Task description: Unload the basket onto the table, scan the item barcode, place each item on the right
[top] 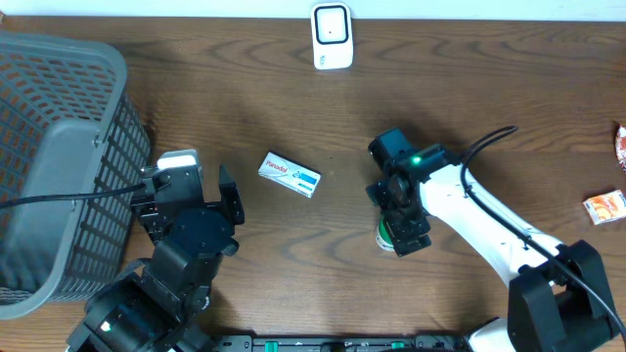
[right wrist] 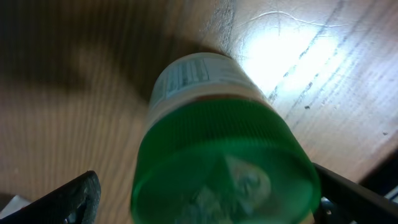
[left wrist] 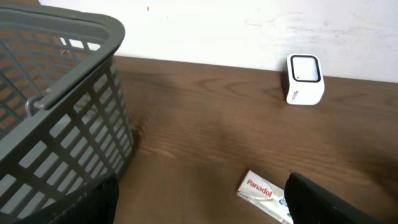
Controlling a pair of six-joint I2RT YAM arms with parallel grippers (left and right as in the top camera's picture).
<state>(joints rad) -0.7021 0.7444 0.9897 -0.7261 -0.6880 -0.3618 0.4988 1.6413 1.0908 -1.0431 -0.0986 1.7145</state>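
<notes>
Green-capped bottle [top: 387,237], upright on the wooden table [top: 489,78], right of centre and toward the near edge. White label with small print below the cap; barcode not to be made out. Straddled from above by the right gripper [top: 399,233], jaws spread wide and nothing clasped. One finger [right wrist: 62,200] well clear of the cap on one side, the other just beside the cap's rim on the opposite side; touching there or not, cannot tell. Green cap blurred and filling about a quarter of the right wrist view.

White scanner [top: 332,36] standing at the far edge, about centre, window turned toward the near side, well apart from the bottle. Panadol box [top: 290,174] lying flat between the two arms, left of the bottle, slightly askew. Grey mesh basket [top: 59,176] at the far left.

Left gripper [top: 188,184] at near left, just beside the basket, jaws apart and empty, pointed toward the far side. Dark fingers [left wrist: 93,202] at the bottom corners of the left wrist view, with the basket wall, the scanner and one end of the Panadol box ahead. Small orange-and-white packet [top: 604,206] at the right edge, close to a red-and-white packet.
</notes>
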